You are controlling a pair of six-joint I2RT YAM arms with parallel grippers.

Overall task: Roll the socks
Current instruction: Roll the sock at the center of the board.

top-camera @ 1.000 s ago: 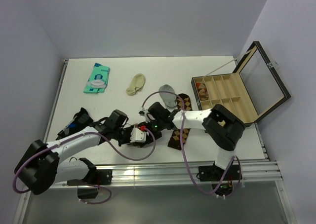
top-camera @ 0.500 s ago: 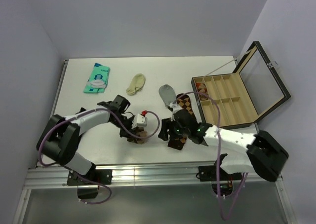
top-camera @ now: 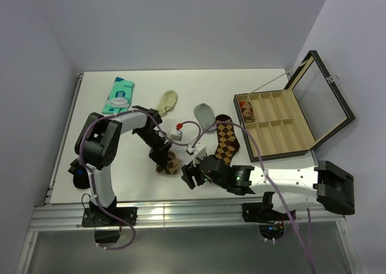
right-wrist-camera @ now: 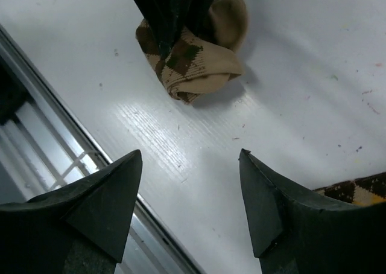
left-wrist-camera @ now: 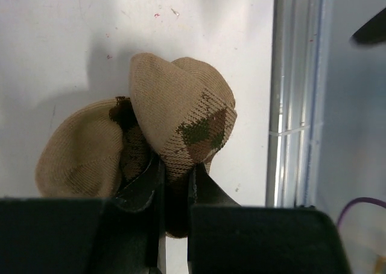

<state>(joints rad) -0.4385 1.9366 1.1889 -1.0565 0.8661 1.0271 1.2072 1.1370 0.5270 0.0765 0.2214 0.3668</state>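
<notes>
One argyle sock is rolled into a tan and brown bundle [top-camera: 170, 164] near the table's front edge. My left gripper [top-camera: 161, 158] is shut on it. In the left wrist view the fingers [left-wrist-camera: 142, 186] pinch a fold of the bundle [left-wrist-camera: 175, 114]. The second argyle sock [top-camera: 226, 142] lies flat to the right; its corner shows in the right wrist view [right-wrist-camera: 357, 186]. My right gripper [top-camera: 192, 175] is open and empty, just right of the bundle. Through its view [right-wrist-camera: 189, 156] I see the bundle [right-wrist-camera: 196, 63] ahead, apart from its fingertips.
A grey ankle sock [top-camera: 205, 113] and a cream ankle sock [top-camera: 167, 101] lie behind. A teal packet [top-camera: 119, 95] is at back left. An open compartment box [top-camera: 283, 120] stands at right. A dark object [top-camera: 78, 170] lies at the left edge. The table's metal rail [right-wrist-camera: 54, 135] runs close in front.
My right gripper has risen and stands open. My left arm has swung round behind the bundle and still grips it; the bundle stayed in place.
</notes>
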